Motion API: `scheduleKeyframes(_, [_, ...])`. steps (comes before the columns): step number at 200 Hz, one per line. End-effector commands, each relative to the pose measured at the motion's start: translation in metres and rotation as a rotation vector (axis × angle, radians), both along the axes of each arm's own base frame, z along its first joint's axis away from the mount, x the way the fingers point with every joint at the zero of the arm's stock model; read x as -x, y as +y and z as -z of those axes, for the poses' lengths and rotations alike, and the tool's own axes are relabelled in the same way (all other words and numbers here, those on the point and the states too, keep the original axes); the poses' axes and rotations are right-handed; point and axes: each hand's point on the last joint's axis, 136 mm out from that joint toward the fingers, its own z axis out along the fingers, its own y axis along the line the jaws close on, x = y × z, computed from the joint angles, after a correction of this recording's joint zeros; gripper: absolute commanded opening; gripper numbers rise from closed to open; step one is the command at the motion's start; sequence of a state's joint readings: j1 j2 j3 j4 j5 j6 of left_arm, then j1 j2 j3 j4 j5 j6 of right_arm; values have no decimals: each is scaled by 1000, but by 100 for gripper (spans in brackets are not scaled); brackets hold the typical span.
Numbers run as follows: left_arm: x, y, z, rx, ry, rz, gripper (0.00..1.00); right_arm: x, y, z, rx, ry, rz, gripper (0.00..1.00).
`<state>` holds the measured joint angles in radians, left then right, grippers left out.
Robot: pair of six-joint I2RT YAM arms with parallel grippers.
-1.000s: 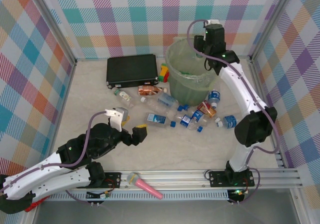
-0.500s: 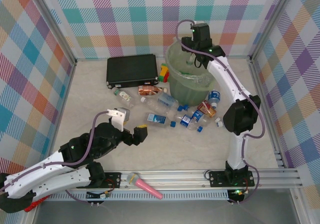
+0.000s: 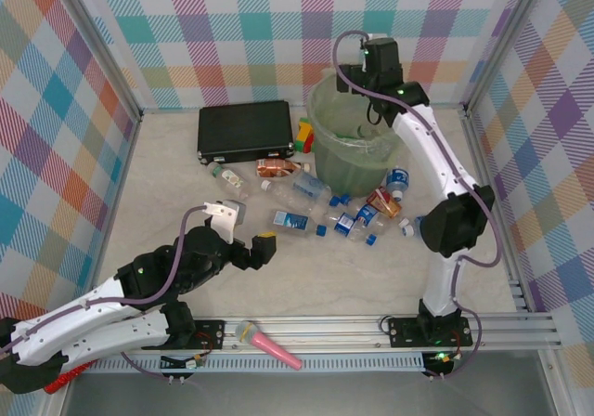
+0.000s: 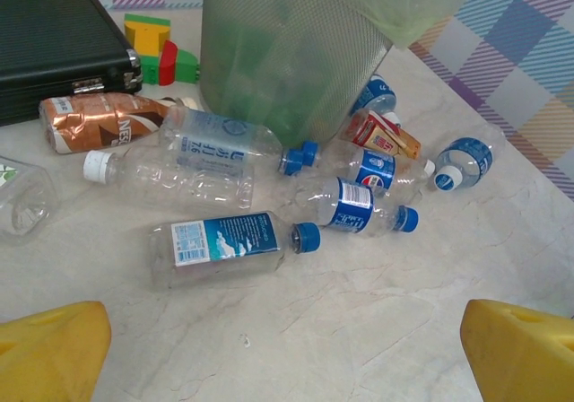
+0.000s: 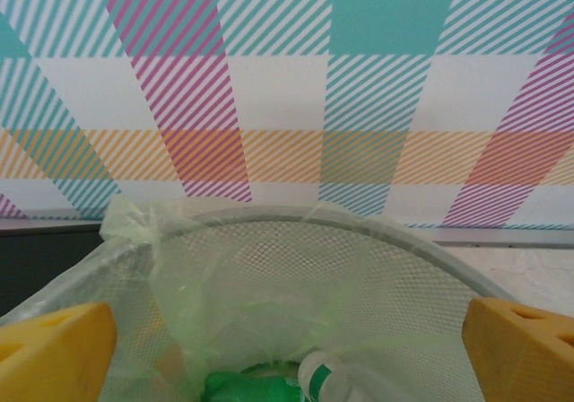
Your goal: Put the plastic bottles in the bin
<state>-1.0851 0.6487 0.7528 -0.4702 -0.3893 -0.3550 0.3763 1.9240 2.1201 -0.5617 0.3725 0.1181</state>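
The copper-brown bottle (image 4: 99, 122) reads roughly "NES"; other labels are illegible.

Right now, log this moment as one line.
right gripper: open, empty, over bin | left gripper: open, empty, above table near bottles | task: many bottles not yet binned

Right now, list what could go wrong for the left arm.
The clear crushed plastic bottles lie close together; the open left end effector may catch two or knock one away.
Several crowd the base of the translucent pale-green round bin; grabbing there could shove it.
The right end effector hangs over the bin, so both could clash there.
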Motion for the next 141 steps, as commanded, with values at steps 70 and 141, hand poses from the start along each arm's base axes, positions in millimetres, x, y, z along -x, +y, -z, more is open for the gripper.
scheduleKeyframes(70, [-11,-1,30,-48,67,-98,100,112,-14,-52,-216,-18,-74,99])
scheduleKeyframes(141, [-39,24,54,-84,153,-406,100,195,-21,-18,-342,22,-162,99])
